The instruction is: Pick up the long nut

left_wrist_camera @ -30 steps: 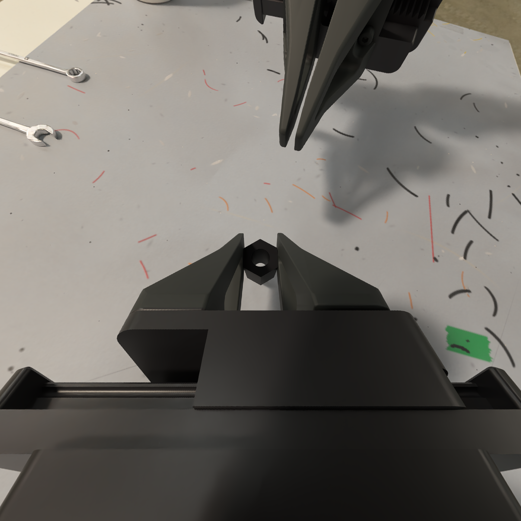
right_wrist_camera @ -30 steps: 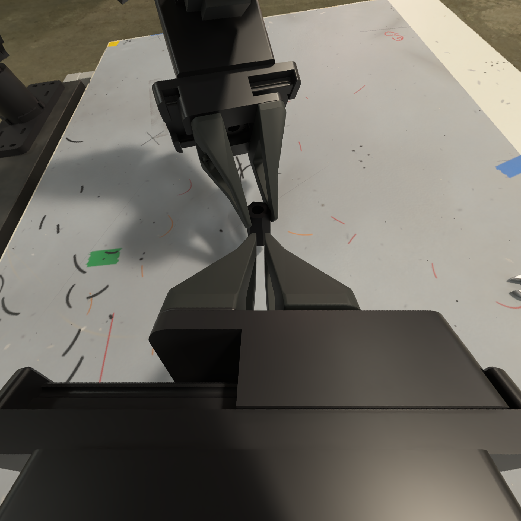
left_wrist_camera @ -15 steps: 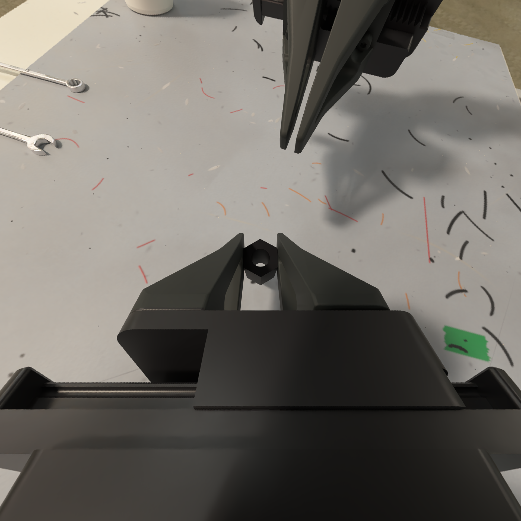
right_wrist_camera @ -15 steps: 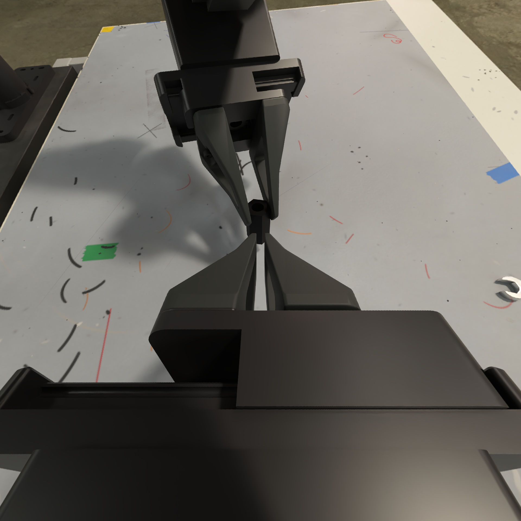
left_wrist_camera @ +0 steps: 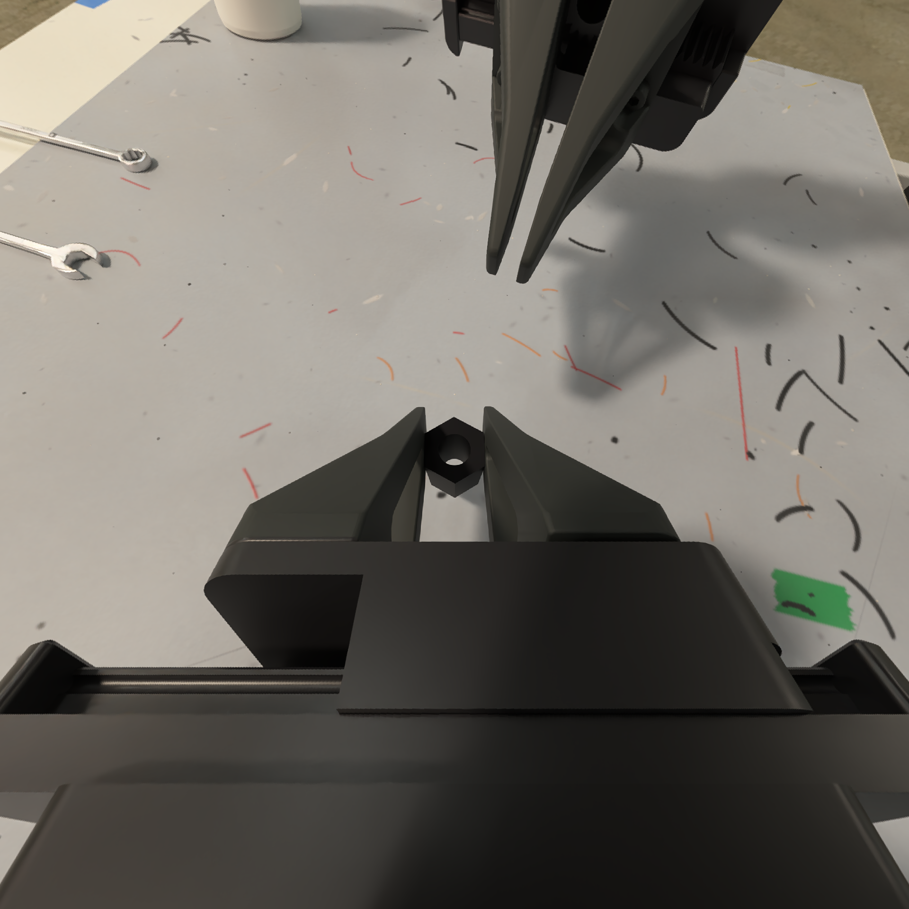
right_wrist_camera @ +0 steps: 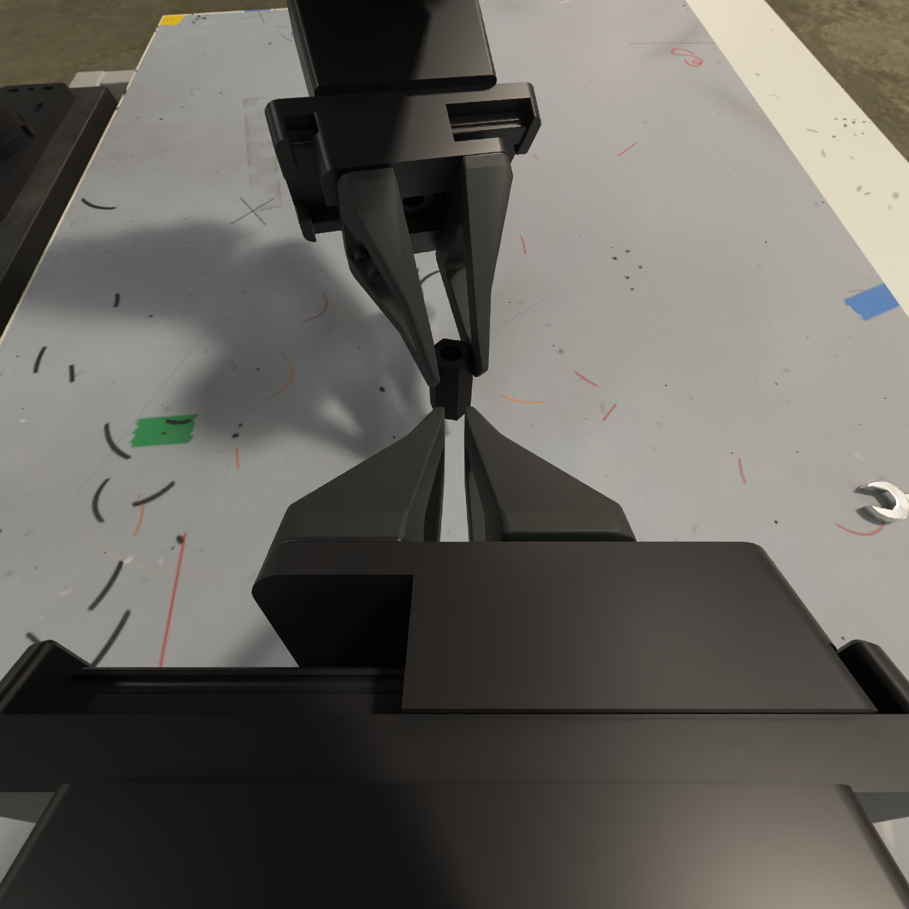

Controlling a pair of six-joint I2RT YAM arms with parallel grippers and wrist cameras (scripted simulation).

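Left gripper (left_wrist_camera: 453, 418): jaws clamped on the long black hexagonal nut (left_wrist_camera: 453, 455), bore facing the camera. Nut is off the grey, scuffed tabletop (left_wrist_camera: 246, 344); its shadow lies well to the side. Right gripper (right_wrist_camera: 453, 418): jaws narrowed to a slim gap, empty, tips just below the nut's lower end. To finish well, I judge: keep squeeze steady, raise straight, hold the right arm clear so it cannot knock the nut loose.

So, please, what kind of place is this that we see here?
Probably a workshop bench or robot test station. The grey table is covered with pen marks and scraps of coloured tape. Two steel wrenches lie on it, and the left gripper holds a black long nut.
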